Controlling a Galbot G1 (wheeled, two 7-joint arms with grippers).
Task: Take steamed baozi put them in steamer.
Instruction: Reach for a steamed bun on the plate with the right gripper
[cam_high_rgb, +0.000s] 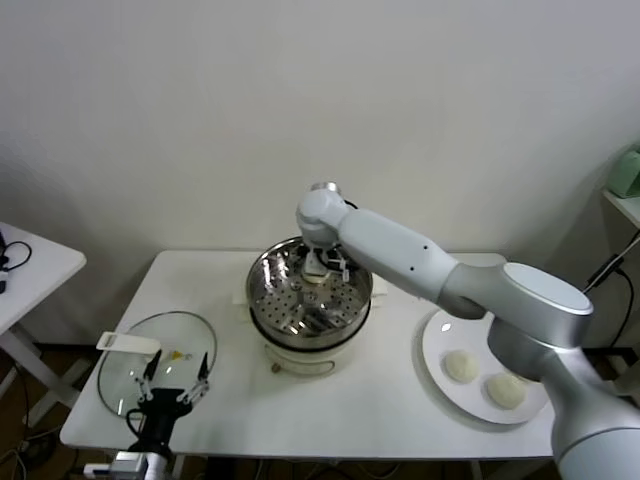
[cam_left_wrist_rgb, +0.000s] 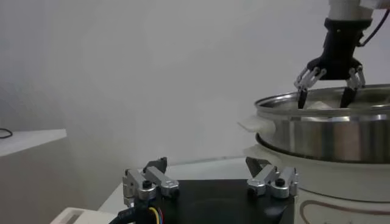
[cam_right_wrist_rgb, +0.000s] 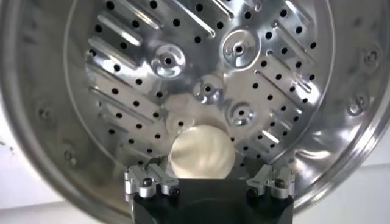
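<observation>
While the right gripper (cam_left_wrist_rgb: 329, 91) hangs over the steamer (cam_high_rgb: 310, 300) at frame centre, its fingers stand apart and a baozi (cam_right_wrist_rgb: 202, 152) lies just below them on the perforated floor. Two more baozi (cam_high_rgb: 461, 366) wait on the plate (cam_high_rgb: 435, 345), lower right. Left gripper (cam_high_rgb: 175, 385) idles open, lower left.

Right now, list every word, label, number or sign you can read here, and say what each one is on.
None can be read.
The steamer shows bare metal and a plain white base.
The plate and the glass lid carry no print.
A faint curved line on the base in the left wrist view is a marking, not text.
</observation>
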